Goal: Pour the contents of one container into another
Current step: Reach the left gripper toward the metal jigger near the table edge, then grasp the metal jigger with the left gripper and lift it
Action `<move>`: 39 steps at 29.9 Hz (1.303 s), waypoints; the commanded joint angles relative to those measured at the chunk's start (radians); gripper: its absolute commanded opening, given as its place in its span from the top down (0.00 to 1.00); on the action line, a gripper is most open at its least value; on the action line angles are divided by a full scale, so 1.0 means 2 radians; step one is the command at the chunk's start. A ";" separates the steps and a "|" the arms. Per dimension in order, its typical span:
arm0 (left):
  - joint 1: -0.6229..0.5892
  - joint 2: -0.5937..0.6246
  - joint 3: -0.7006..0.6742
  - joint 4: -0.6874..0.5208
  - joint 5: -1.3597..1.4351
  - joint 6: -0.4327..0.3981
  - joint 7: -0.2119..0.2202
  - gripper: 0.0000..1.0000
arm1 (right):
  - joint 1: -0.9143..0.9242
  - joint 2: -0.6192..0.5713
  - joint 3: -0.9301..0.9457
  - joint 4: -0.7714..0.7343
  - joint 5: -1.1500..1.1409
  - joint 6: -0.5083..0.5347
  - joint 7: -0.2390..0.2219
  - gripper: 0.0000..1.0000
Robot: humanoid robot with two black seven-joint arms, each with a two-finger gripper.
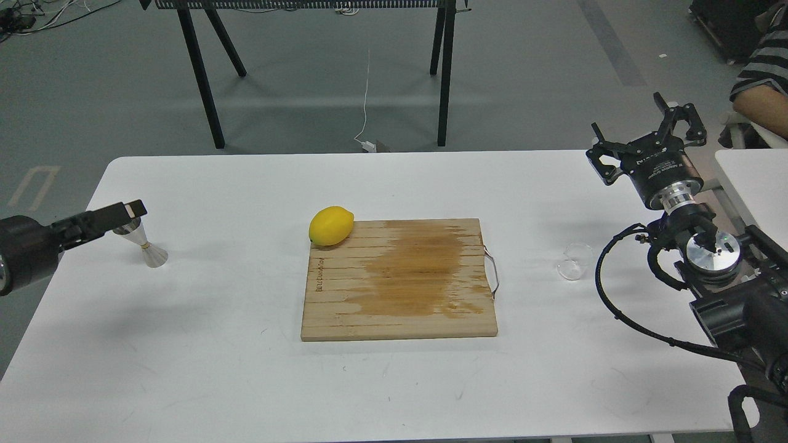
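Observation:
The clear glass cup stands on the white table right of the cutting board. Far to the left stands the shiny steel jigger, its upper mouth partly hidden behind my left gripper. That gripper reaches in from the left edge and is seen edge-on as one dark bar, so its fingers cannot be told apart. My right gripper hovers open and empty over the table's far right edge, behind and to the right of the cup.
A wooden cutting board with a wet patch lies mid-table, a yellow lemon at its back-left corner. A second white table adjoins on the right. A person's arm shows at the top right. Black stand legs are behind the table.

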 commanded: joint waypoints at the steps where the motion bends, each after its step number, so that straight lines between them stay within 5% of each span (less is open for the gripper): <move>1: 0.028 -0.048 0.001 0.051 0.047 0.036 0.012 0.00 | 0.001 0.000 0.000 0.000 0.000 -0.001 0.000 0.00; 12: 0.058 -0.157 -0.001 0.184 0.053 0.083 0.063 0.01 | 0.000 -0.004 -0.001 -0.001 -0.001 -0.001 -0.001 0.00; 39: 0.069 -0.286 -0.015 0.332 0.052 0.114 0.073 0.02 | -0.002 -0.018 -0.002 -0.001 -0.001 0.001 -0.001 0.00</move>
